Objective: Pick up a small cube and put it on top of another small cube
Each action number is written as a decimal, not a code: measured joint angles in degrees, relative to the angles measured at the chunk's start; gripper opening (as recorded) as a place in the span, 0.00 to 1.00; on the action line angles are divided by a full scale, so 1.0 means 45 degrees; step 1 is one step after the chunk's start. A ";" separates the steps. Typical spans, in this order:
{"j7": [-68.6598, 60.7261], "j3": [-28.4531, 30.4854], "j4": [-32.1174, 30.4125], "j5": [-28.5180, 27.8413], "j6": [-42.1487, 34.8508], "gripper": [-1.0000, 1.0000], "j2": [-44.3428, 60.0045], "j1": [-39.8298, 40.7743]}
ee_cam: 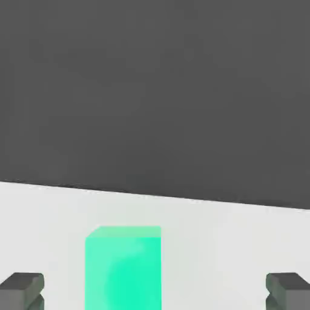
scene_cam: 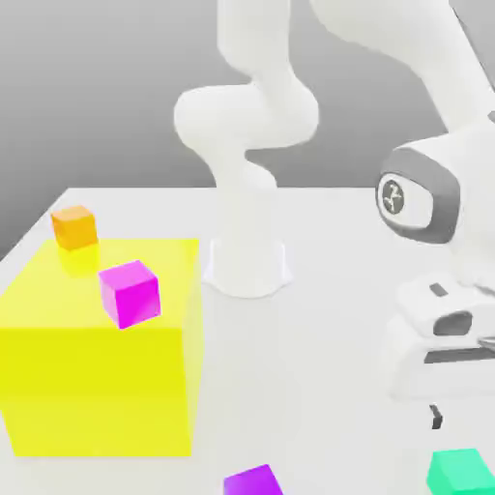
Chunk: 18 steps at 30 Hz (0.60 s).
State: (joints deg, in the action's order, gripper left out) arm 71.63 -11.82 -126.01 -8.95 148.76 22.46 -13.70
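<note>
Item 1, nearest the exterior view's lower edge: one small teal-green cube (scene_cam: 462, 472), plain, smooth, flat-shaded, with sharp edges, resting on the white matte table (scene_cam: 329, 387) at the exterior view's lower right. In the hand view the same teal-green cube (ee_cam: 123, 266) sits on the table between the two dark grey fingertips (ee_cam: 22, 289), with clear table showing on either side of it.

Item 2: one small purple cube (scene_cam: 253, 481), smooth and plain, at the lower edge, partly cut off, well apart from the green one.

Item 3: one two-finger gripper (scene_cam: 456, 418), white rounded housing with grey trim, hanging just above the teal-green cube; the hand view shows its gripper (ee_cam: 155, 290) spread wide, holding nothing.

Item 4: one big yellow block (scene_cam: 101, 348), glossy, box-shaped, far larger than any cube, at the exterior view's left.

Item 5: one magenta cube (scene_cam: 130, 293), small and smooth, appearing against the yellow block's top; whether it rests on it I cannot tell.

Item 6: one small orange cube (scene_cam: 74, 226), plain, about the green cube's size, on top of the yellow block at its back edge, near the table's far left corner.

Item 7: one white robot arm (scene_cam: 253, 116), smooth rounded segments, its round base (scene_cam: 247, 266) standing on the table at mid-depth.

Count: four small cubes, one big block.
</note>
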 joint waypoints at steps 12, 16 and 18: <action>0.0475 0.0613 0.0406 -0.0524 0.1439 0.00 0.2061 -0.0623; 0.0069 0.0212 0.0100 0.0046 0.0263 0.00 0.0525 -0.0344; -0.0284 -0.0032 0.0310 0.0678 -0.0045 0.00 -0.0069 0.0051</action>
State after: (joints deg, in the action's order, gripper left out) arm 70.35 -11.96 -124.62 -5.90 148.56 22.15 -13.47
